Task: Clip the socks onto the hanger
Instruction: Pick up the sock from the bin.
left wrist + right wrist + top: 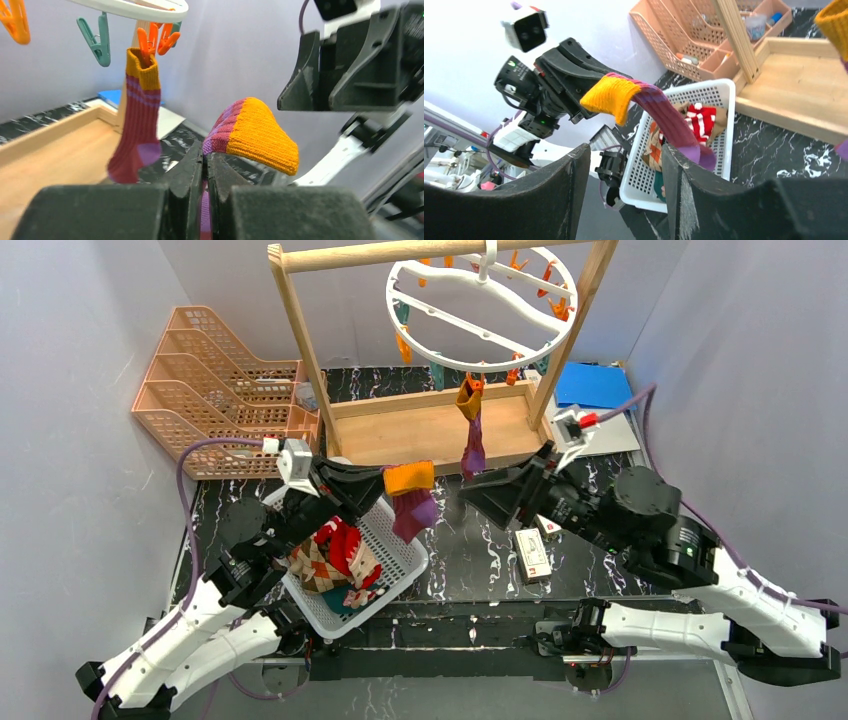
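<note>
Left hand (pixel 205 161) clamped on orange-cuffed sock (pixel 255 132), above basket (pixel 408 552) | right hand (pixel 626 152) part open, empty, right of basket | second sock (pixel 472 440) clipped to hanger (pixel 478 366), beyond basket

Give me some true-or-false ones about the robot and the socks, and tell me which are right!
1. The hanger hangs from the wooden rack. True.
2. No sock is on the hanger. False: a hanging sock dangles from an orange clip.
3. The left tool grips a purple sock with an orange cuff. True.
4. Every sock is clipped up. False: a striped sock lies in the white basket.
5. The right tool is open and empty. True.
6. All the clips are orange. False: a teal clip hangs there too.
</note>
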You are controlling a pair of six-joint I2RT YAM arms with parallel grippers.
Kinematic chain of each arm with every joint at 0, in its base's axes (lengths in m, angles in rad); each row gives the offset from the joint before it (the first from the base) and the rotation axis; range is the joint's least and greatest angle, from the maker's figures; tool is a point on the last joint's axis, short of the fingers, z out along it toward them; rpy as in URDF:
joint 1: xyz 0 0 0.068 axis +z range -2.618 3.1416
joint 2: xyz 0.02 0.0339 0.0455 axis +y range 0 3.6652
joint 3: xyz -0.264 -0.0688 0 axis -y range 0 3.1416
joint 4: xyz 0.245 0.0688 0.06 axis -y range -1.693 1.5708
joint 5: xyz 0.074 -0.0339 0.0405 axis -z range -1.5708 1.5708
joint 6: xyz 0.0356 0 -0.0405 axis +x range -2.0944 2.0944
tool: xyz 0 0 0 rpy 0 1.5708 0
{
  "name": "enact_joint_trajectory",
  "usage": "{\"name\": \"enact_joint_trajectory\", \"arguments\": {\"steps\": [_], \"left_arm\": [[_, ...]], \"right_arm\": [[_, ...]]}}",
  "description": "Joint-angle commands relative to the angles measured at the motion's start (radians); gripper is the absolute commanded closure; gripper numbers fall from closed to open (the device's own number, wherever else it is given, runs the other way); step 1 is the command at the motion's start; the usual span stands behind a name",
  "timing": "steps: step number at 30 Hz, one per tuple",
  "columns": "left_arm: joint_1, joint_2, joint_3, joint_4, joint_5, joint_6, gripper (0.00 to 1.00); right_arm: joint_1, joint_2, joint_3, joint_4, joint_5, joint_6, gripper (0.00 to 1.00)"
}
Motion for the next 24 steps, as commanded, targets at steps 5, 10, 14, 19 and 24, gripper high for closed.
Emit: {"name": "enact_joint_trajectory", "arguments": {"steps": [5,10,14,19,24], "left_arm": [[-0.003,0.048,-0.013,0.149,-0.071,-0.544,1.0],[-0.003,0.08,0.029,0.098,-0.053,-0.609,1.0],[-0.002,0.07,0.042,0.08,-0.043,-0.618,1.0],[-0.003,0.048,0.075,0.012,-0.043,-0.581,1.0],[-0.002,0.036,0.074,0.001,-0.025,-0.579,1.0]], "right_arm": [[-0.001,0.02,-0.054,0.216,-0.04,-0.202,0.35],[-0.001,0.019,-0.138,0.399,-0.053,-0.387,0.33],[0.0,0.03,-0.186,0.497,-0.084,-0.551,0.33],[-0.001,0.06,-0.196,0.546,-0.055,-0.663,0.32],[-0.001,0.11,-0.192,0.61,-0.005,-0.691,0.33]]}}
